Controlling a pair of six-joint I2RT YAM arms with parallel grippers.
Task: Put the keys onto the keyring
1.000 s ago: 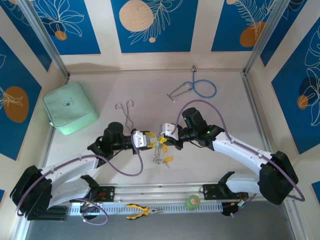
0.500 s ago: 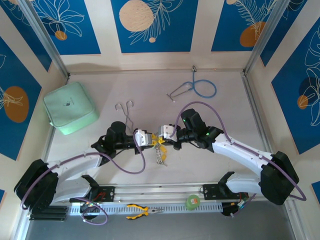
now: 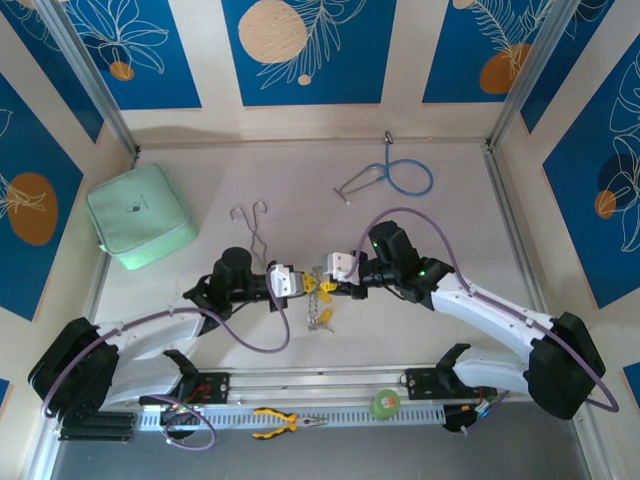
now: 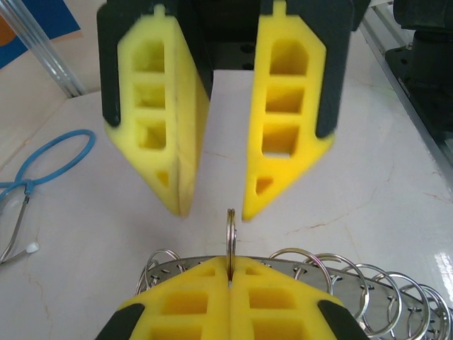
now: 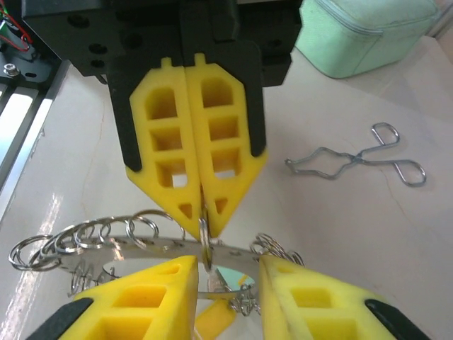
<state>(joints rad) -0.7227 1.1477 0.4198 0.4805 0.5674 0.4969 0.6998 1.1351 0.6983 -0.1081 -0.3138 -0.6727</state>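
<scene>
Passing the keyring across is the change here. A second ago the right pincer (image 5: 228, 269) was clamped and the left pincer (image 4: 230, 273) stood partly open. Now the roles have swapped.

The left pincer is fully shut. Its yellow pads pinch one small loop (image 4: 231, 227), which stands upright on the rim of the keyring (image 5: 170, 242). The right pincer has let go; its pads stand partly apart on either side of the same loop and appear to touch nothing.

In the overhead view the two pincers meet tip to tip over the middle of the bench (image 3: 450, 230), a little farther apart than a moment before. The keyring hangs between and below them. Its band runs crosswise under the pads and is fringed with many small silver loops. I cannot tell whether its lower end rests on the bench.

A yellow-headed key (image 3: 325, 317) dangles just under the meeting point and seems already attached to the ring. The other keys are too small to make out.

For the task, the left arm now looks to be the holder, presenting one loop edge-on. That probably frees the right arm to fetch a key or to pry the loop open. With a thin loop held between soft pads, the likely risk is that it twists or slips once the right pincer pushes on it.
</scene>
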